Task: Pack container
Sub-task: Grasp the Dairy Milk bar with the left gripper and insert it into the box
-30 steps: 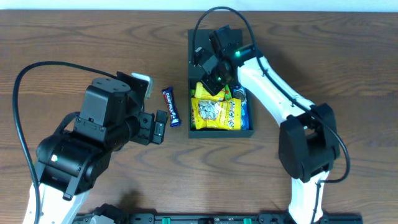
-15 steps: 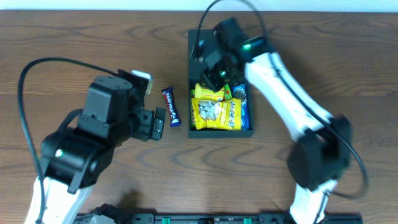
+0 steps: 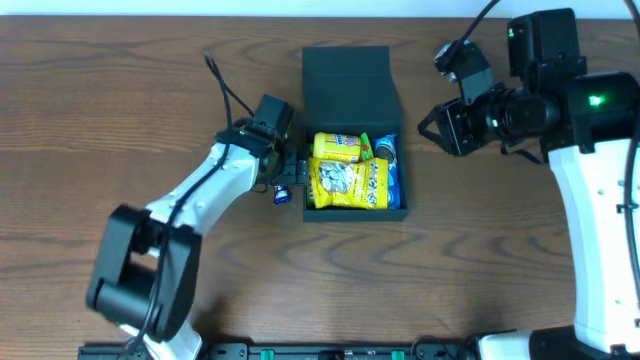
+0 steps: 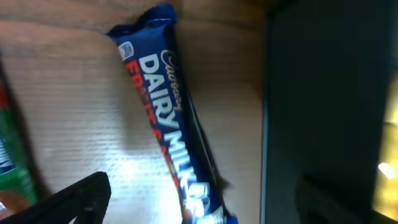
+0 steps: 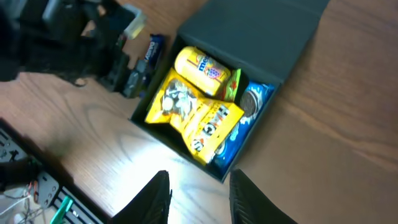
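Observation:
The dark green container (image 3: 354,211) stands open at mid-table with its flap lid (image 3: 345,74) folded back. It holds yellow snack packets (image 3: 346,181), a green packet and a blue one. It also shows in the right wrist view (image 5: 255,31) and in the left wrist view (image 4: 311,93). A blue Dairy Milk bar (image 4: 171,130) lies on the table just left of the container, and it shows in the overhead view (image 3: 282,194). My left gripper (image 3: 284,180) is open with its fingers either side of the bar (image 4: 199,208). My right gripper (image 3: 441,128) is open and empty, right of the container and above the table (image 5: 199,202).
A green and red thing (image 4: 9,168) shows at the left edge of the left wrist view. The left arm's black cable (image 3: 222,85) loops over the table left of the lid. The table's far edge (image 3: 200,16) runs along the top.
My left arm has swung right and down onto the chocolate bar beside the container. My right gripper has drawn out of the container and moved off to the right.

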Controlling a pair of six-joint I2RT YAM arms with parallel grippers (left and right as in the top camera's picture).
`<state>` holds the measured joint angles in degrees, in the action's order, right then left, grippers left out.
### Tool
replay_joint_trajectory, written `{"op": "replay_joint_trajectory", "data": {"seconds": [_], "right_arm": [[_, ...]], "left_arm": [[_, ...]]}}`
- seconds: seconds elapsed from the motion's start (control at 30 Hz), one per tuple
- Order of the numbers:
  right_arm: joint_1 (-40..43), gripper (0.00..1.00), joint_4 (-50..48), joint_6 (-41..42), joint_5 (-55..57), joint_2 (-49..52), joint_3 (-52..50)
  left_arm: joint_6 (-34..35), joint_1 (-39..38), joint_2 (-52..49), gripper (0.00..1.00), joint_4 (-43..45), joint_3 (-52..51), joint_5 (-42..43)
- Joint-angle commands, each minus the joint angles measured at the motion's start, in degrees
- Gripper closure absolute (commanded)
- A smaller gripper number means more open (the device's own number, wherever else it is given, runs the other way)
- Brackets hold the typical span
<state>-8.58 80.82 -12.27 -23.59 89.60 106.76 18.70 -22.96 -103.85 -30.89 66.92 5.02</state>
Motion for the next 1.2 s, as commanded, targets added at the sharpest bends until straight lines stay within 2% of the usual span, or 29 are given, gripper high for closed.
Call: {"op": "replay_joint_trajectory", "data": {"seconds": [0.0,0.23,0.3,0.37,0.47,0.53,0.7,0.77,0.93,1.07,1.17], "right_arm": [[0.68,0.69,0.46,0.63,-0.44,-1.33,-0.22],[0.68,0.69,0.63,0.66,-0.46,-1.33,-0.28],[0.68,0.69,1.11,0.66,-0.44,-1.33,-0.28],[0.68,0.69,1.31,0.66,-0.44,-1.33,-0.28],[0.68,0.69,1.31,0.66,-0.46,-1.33,-0.28],[0.68,0.69,1.33,0.66,-0.46,-1.33,-0.28],[0.68,0.69,1.36,0.68,-0.48,-1.33,-0.28],[0.68,0.68,1.33,0.68,-0.74,-1.33,-0.28],[0.68,0.68,1.36,0.68,-0.92,-1.33,-0.28],[0.68,0.68,1.31,0.68,-0.90,-1.33,-0.28],[0.83,0.67,0.94,0.68,-0.85,-1.66,-0.26]], "left_arm": [[3.80,0.17,-2.54,0.05,1.42,-0.11,-1.36],[4.07,0.17,-4.17,0.04,2.95,-0.11,-1.16],[4.09,0.17,-5.03,0.00,3.19,-0.11,-1.66],[4.07,0.24,-5.55,0.20,3.30,-0.13,-2.97],[4.09,0.57,-5.57,0.37,3.28,-0.13,-3.98],[4.09,1.22,-5.60,0.43,3.26,-0.20,-3.96],[4.04,2.47,-5.60,0.44,3.28,-1.16,-3.96],[4.04,2.47,-5.60,0.48,3.28,-1.18,-3.89],[4.04,2.43,-5.60,0.65,3.26,-1.18,-3.52],[3.02,2.43,-5.55,0.71,2.75,-1.18,-3.52],[1.84,2.43,-4.33,0.79,-0.33,0.48,-3.56]]}}
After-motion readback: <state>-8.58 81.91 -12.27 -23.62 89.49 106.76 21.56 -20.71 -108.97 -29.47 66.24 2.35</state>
